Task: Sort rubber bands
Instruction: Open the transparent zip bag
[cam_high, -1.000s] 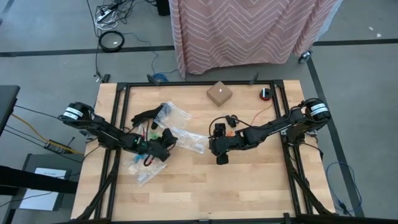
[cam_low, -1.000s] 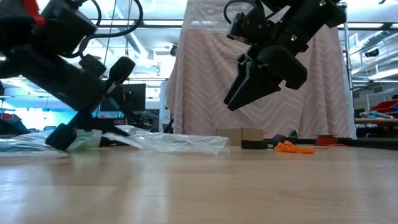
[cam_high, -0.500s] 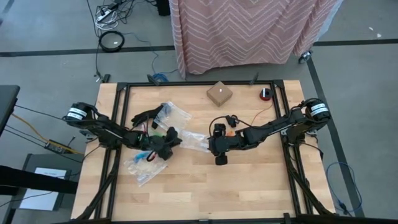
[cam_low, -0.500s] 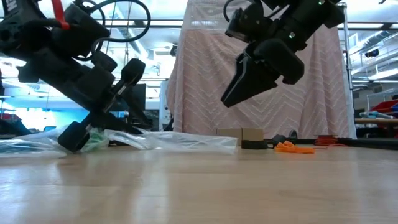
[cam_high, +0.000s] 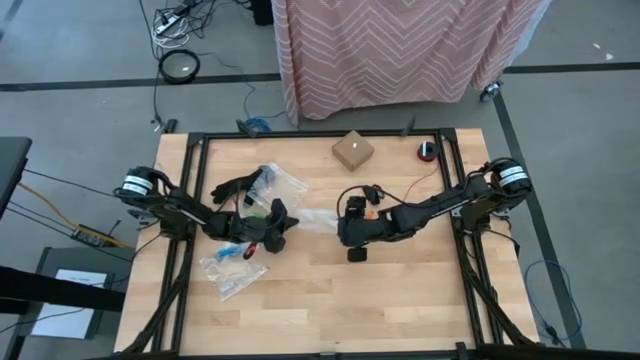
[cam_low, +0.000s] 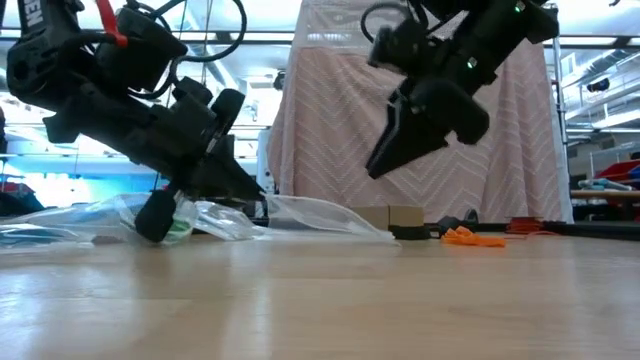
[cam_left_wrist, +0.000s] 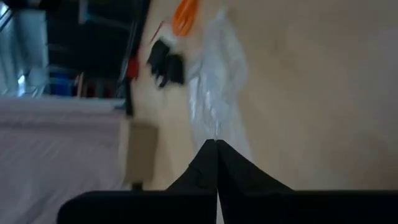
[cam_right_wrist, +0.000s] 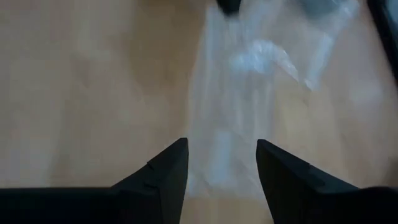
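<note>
From above, the left gripper (cam_high: 279, 222) has moved toward the table's middle over the past second and has closed completely; its tips now pinch the near end of a clear zip bag (cam_high: 318, 221) that stretches from it toward the right gripper (cam_high: 347, 224). That looks like the left arm holding the bag so it can be opened or filled. Behind the left gripper lie more clear bags (cam_high: 232, 272) and a black glove; an orange bunch of rubber bands (cam_high: 371, 199) sits just behind the right gripper, beside a cardboard box (cam_high: 353, 151) farther back. From table height, the left gripper (cam_low: 157, 215) hovers just above the tabletop with crumpled bag plastic and a hint of green at its tips, the bag's edge (cam_low: 330, 215) lifting away from it; the right gripper (cam_low: 382, 158) hangs above the table, jaws narrowing but parted, holding nothing. The orange rubber bands (cam_low: 470, 237) rest well beyond it. In the left wrist view, the fingers (cam_left_wrist: 214, 163) meet on the bag's plastic (cam_left_wrist: 214, 93), with orange bands (cam_left_wrist: 184, 15) beyond. In the right wrist view, the fingers (cam_right_wrist: 166, 167) stand apart over the bag (cam_right_wrist: 249, 81), empty. Loose bags around the left gripper could snag.
</note>
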